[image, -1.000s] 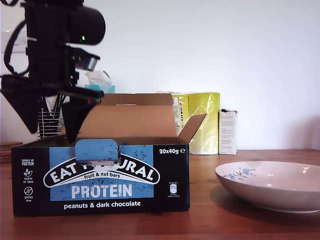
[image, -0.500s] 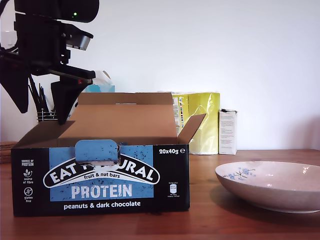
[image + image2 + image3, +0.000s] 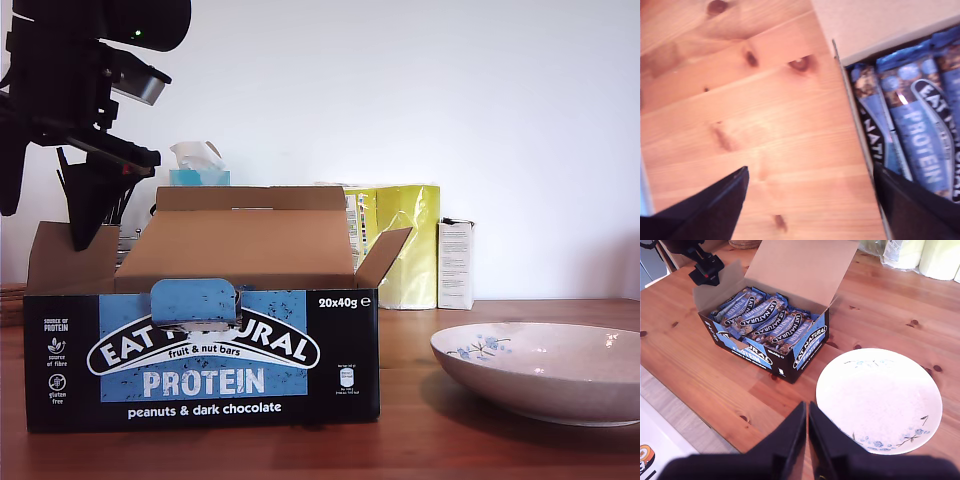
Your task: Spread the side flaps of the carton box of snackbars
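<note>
The carton box of snackbars [image 3: 200,360] stands open on the wooden table, full of blue-wrapped bars [image 3: 765,322]. At the exterior view's left, one side flap [image 3: 72,258] stands upright; the other side flap [image 3: 385,255] leans outward at the exterior view's right. My first gripper [image 3: 45,215] hangs open just above the upright flap, holding nothing. In its wrist view the fingers [image 3: 715,210] straddle the box's edge, with bars [image 3: 910,125] on one side. My second gripper [image 3: 806,440] is shut and empty, high above the table near a plate.
A white plate with blue flowers [image 3: 540,370] [image 3: 880,400] lies beside the box at the exterior view's right. Behind stand a shiny yellow bag [image 3: 400,240], a slim white carton [image 3: 456,263] and a tissue box [image 3: 200,170]. The wide lid flap [image 3: 250,235] stands up at the back.
My first gripper has risen and shifted towards the exterior view's left. The side flap below it has swung from lying low over the box to standing upright.
</note>
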### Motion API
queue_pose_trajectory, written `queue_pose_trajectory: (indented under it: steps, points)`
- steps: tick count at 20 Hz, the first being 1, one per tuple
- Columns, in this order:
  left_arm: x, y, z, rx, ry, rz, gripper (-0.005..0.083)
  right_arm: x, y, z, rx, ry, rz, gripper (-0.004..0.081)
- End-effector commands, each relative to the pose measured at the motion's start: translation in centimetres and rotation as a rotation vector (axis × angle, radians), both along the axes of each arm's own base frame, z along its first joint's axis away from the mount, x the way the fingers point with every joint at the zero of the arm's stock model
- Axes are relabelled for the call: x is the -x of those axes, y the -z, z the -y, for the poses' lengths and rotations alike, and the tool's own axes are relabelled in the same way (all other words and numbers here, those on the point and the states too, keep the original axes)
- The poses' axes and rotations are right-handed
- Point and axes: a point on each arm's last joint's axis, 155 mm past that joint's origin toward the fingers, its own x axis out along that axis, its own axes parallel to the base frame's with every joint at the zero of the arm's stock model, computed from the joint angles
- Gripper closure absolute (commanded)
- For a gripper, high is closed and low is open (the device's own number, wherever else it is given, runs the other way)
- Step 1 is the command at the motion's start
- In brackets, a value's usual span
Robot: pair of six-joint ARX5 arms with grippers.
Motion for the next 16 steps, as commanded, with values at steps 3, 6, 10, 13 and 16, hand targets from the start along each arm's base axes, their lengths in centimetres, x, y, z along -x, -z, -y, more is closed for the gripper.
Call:
queue_pose_trajectory:
  steps: [3,6,10,13,16]
  points:
    - [-0.1,-0.1,-1.8,-0.012,-0.046,-0.002,0.0049,0.0,-0.6,0.0,-0.002,-0.004,0.017,0.0783]
    - [-0.2,-0.1,-2.7,-0.007,-0.074,-0.003,0.0049,0.0,-0.6,0.0,-0.003,-0.004,0.017,0.0783]
    - [-0.4,0.1,-3.5,0.005,-0.101,-0.005,0.0049,0.0,-0.7,0.0,-0.003,-0.004,0.018,0.0783]
    - [-0.7,0.5,-3.3,0.044,-0.106,-0.009,0.0049,-0.1,-0.7,-0.1,-0.005,-0.004,0.021,0.0783]
    - [-1.0,0.6,-3.1,0.049,-0.098,-0.003,0.0049,-0.2,-1.0,-0.1,-0.01,-0.004,0.032,0.0783]
